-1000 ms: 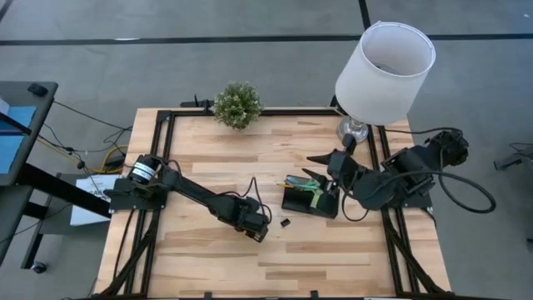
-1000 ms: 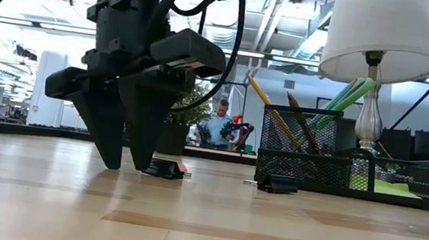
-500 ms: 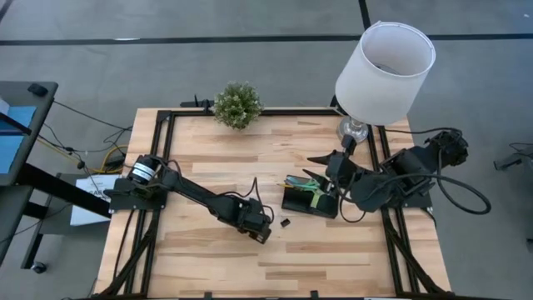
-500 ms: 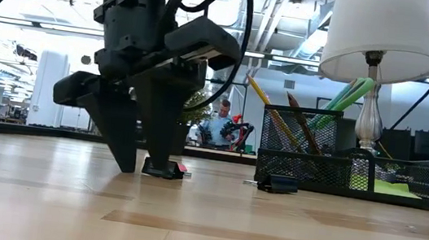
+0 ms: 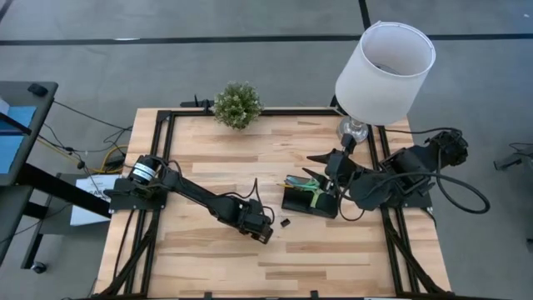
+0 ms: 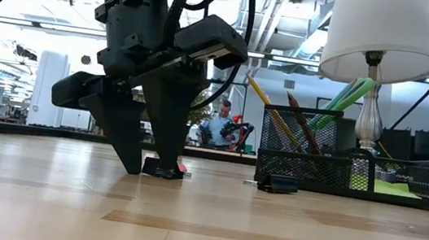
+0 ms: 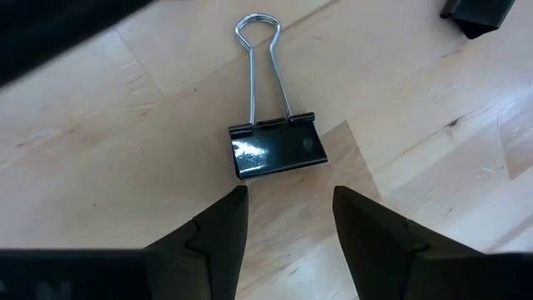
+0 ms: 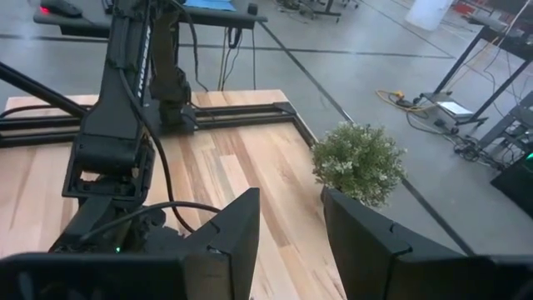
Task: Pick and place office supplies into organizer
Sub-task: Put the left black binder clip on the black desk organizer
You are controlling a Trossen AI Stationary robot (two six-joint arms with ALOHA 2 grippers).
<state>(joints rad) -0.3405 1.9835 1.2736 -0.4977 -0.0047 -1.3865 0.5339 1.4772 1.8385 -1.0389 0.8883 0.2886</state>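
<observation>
A small black binder clip (image 7: 277, 150) with silver wire handles lies flat on the wooden table. My left gripper (image 7: 287, 196) is open and points down, fingertips just short of the clip's black body; in the low view the left gripper (image 6: 149, 171) is at table height beside the clip (image 6: 163, 169). A second black clip (image 5: 285, 222) lies near the black mesh organizer (image 5: 310, 198), which holds pens, a pencil and a green pad (image 6: 390, 188). My right gripper (image 8: 291, 225) is open and waits above the organizer's far side (image 5: 321, 160).
A white-shaded lamp (image 5: 385, 62) stands at the table's far right, just behind the organizer. A small potted plant (image 5: 237, 104) sits at the far edge. Black frame rails run along the table's edges. A person (image 6: 215, 124) shows far off in the room.
My left gripper has moved a little toward the table's right edge, closing in on the binder clip, with its fingertips staying down at the tabletop. The clip has not moved.
</observation>
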